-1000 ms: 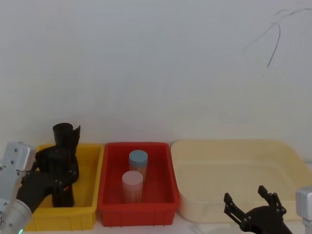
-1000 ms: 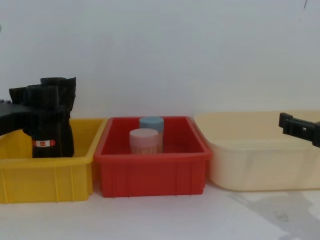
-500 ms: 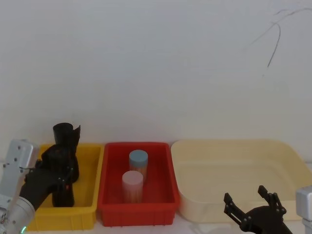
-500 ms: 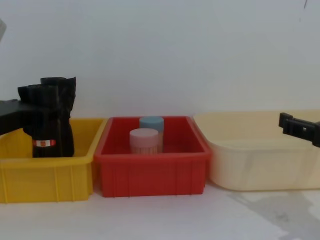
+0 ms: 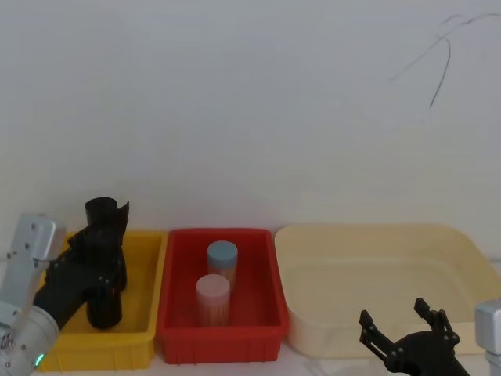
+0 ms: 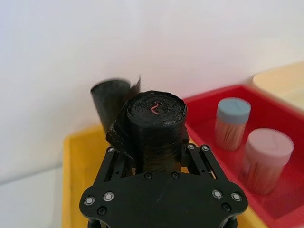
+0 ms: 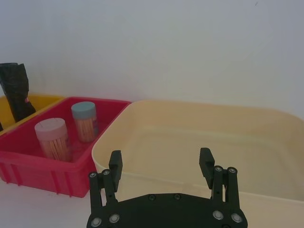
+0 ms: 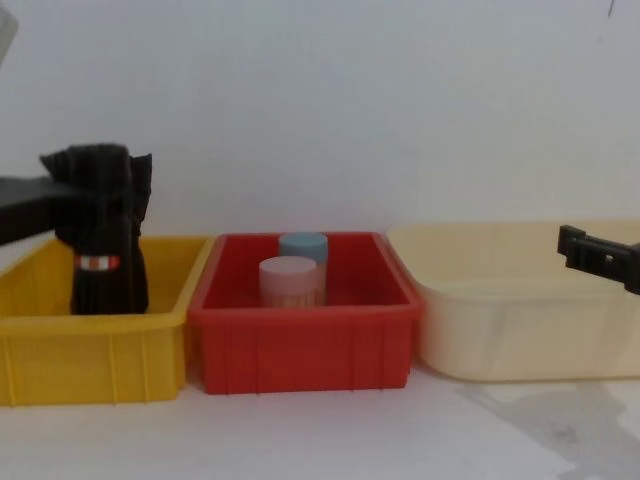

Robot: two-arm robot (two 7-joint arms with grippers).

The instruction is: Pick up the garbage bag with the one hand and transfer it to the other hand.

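The long black two-finger left gripper [image 6: 154, 154] is squeezing its fingers around the tall black crinkled-plastic garbage bag roll [image 8: 100, 225] (red-and-white band low down), holding it upright inside the yellow plastic bin [image 8: 90, 362]. The black two-finger right gripper [image 7: 161, 164] is hanging spread wide, empty, before the cream tub [image 8: 500, 340].

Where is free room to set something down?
Free: the cream tub, bare inside, behind the open right gripper; the table before the bins. Crowded: yellow bin, left gripper shut on the garbage bag; red bin, two jars.
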